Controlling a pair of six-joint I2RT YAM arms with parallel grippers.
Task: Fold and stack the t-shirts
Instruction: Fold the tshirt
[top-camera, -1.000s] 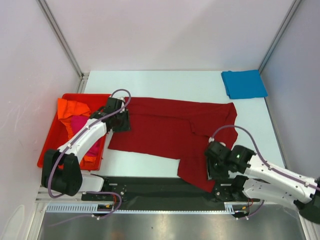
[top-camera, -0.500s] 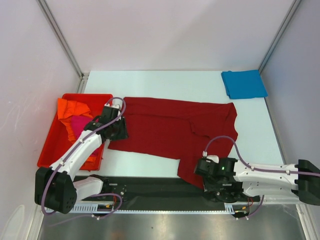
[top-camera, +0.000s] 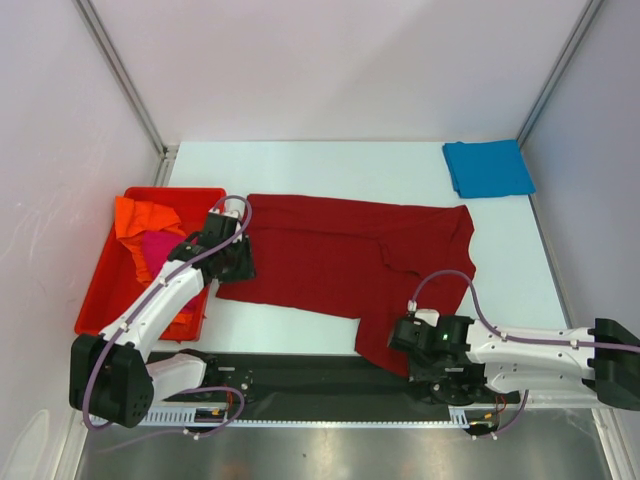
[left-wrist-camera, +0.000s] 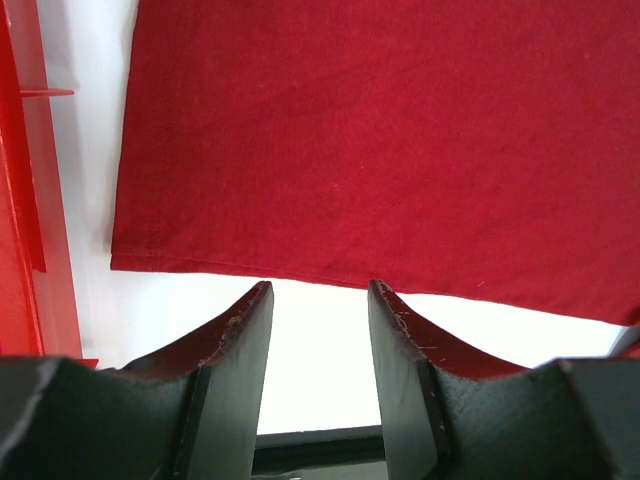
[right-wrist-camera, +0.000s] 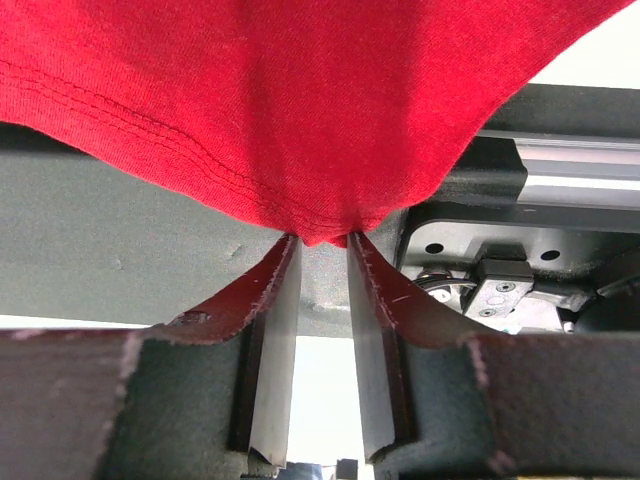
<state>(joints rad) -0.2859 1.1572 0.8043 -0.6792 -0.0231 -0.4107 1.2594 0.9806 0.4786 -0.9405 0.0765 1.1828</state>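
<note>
A dark red t-shirt (top-camera: 340, 255) lies spread on the white table, and its near right corner hangs over the front edge. My left gripper (top-camera: 238, 264) is open and empty just off the shirt's near left hem (left-wrist-camera: 380, 130); in the left wrist view the gripper (left-wrist-camera: 320, 290) is over bare table. My right gripper (top-camera: 402, 348) is at the hanging corner. In the right wrist view it (right-wrist-camera: 322, 240) is still part open around a bunched tip of the dark red cloth (right-wrist-camera: 300, 100). A folded bright blue t-shirt (top-camera: 488, 168) lies at the far right corner. Orange (top-camera: 145, 217) and magenta-pink (top-camera: 160, 250) t-shirts lie in the bin.
A rigid red plastic bin (top-camera: 97, 290) stands at the table's left edge, right beside my left arm; its wall shows in the left wrist view (left-wrist-camera: 20, 200). A black rail (top-camera: 300, 375) runs along the front edge under the hanging corner. White walls enclose the table.
My right arm has dropped low at the shirt's hanging corner. My left gripper has slid a little nearer along the shirt's left edge. The shirt has hardly moved.
</note>
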